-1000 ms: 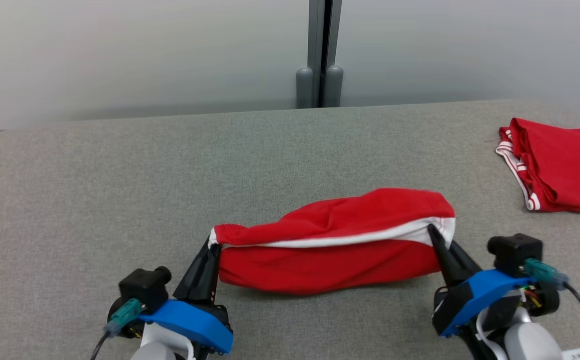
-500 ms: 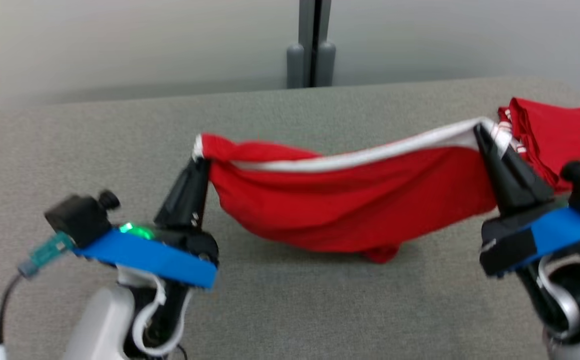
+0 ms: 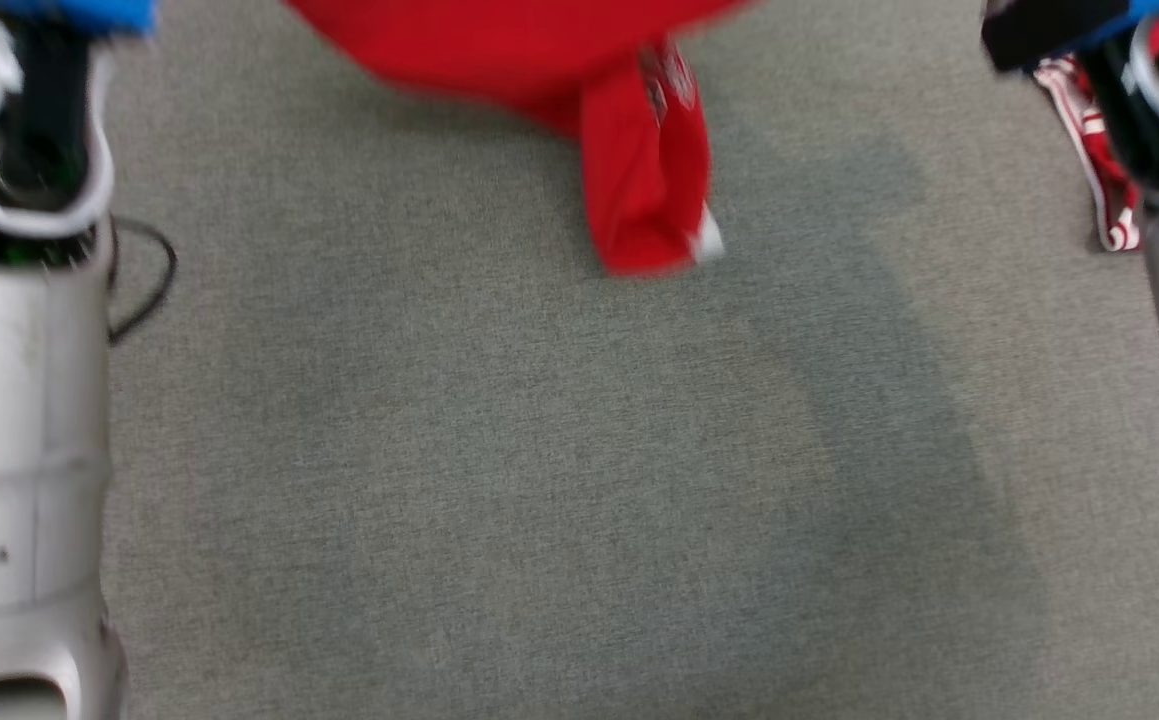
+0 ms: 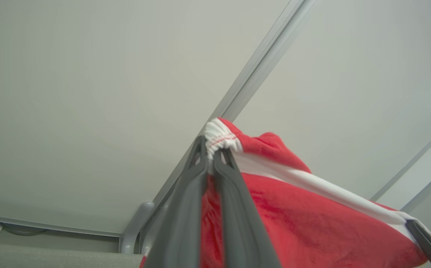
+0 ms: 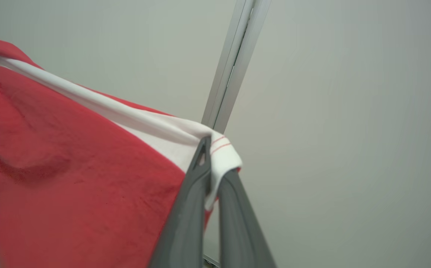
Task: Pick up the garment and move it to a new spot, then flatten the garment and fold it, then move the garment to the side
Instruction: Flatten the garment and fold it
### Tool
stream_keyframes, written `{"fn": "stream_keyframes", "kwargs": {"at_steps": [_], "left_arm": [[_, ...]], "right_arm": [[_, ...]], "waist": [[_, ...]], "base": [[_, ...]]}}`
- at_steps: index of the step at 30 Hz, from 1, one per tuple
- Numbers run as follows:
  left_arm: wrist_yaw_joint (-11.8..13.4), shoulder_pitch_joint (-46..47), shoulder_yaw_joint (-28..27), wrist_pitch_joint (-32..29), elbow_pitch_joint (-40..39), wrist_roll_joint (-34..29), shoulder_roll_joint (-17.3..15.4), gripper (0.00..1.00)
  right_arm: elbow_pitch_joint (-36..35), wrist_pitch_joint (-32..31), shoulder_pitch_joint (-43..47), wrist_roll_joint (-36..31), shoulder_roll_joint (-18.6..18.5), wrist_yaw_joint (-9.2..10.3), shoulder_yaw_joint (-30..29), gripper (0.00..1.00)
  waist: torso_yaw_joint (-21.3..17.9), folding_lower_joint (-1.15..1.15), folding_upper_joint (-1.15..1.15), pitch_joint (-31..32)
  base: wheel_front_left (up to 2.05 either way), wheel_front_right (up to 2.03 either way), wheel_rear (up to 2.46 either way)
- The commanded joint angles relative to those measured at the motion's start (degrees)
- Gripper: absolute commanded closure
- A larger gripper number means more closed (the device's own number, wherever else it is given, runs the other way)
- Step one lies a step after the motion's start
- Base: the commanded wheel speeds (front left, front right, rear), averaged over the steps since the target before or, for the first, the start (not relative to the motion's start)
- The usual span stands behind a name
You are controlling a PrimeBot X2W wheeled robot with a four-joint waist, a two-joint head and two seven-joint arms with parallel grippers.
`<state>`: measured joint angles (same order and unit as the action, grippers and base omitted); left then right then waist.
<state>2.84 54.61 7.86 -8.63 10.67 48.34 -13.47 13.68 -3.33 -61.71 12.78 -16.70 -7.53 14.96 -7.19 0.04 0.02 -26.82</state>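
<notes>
The garment is red with a white band and hangs in the air over the grey table. Its lowest fold dangles near the top middle of the head view. My left gripper is shut on one white corner of the garment. My right gripper is shut on the other white corner of the garment. The white band stretches taut between the two grips. In the head view both pale forearms rise along the left and right edges, and the fingertips lie above that view's top edge.
A second red garment with white stripes lies on the table at the right, partly behind my right arm. A black cable loops beside my left forearm. A pale wall with a grey post stands behind the table.
Both grippers have lifted the garment off the table and pulled it wide. The head camera has tilted down, so the table has shifted in view.
</notes>
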Motion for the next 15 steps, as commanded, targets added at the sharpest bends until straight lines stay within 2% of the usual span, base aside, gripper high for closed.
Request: {"fn": "stream_keyframes", "kwargs": {"at_steps": [1, 6, 9, 15], "left_arm": [[0.0, 4.4, -1.1, 1.9, 2.2, -0.6, -0.1, 1.0], [-1.8, 12.0, -1.7, 7.0, 7.6, -2.0, 0.3, 1.0], [-3.1, 14.1, -3.4, 11.5, 10.8, -1.4, 1.4, 1.0], [-7.4, 5.4, -2.5, 16.0, 16.9, 0.2, 3.3, 1.0]], "right_arm": [[3.5, 4.1, -4.6, -1.0, 0.4, 0.07, 0.2, 1.0], [11.0, 13.8, -12.0, -3.3, 1.8, 0.09, 0.1, 1.0], [15.0, 17.1, -14.2, -4.9, 2.8, 0.1, -0.8, 1.0], [21.2, 18.3, -7.8, -4.6, 3.1, 0.09, 4.2, 1.0]], "waist": [[1.0, -0.04, -0.02, -2.1], [1.0, -0.04, -0.02, -2.2], [1.3, -0.04, -0.02, -2.0], [2.2, -0.04, -0.02, -1.7]], "base": [[0.0, 0.0, 0.0], [0.0, 0.0, 0.0], [0.0, 0.0, 0.0], [0.0, 0.0, 0.0]]}}
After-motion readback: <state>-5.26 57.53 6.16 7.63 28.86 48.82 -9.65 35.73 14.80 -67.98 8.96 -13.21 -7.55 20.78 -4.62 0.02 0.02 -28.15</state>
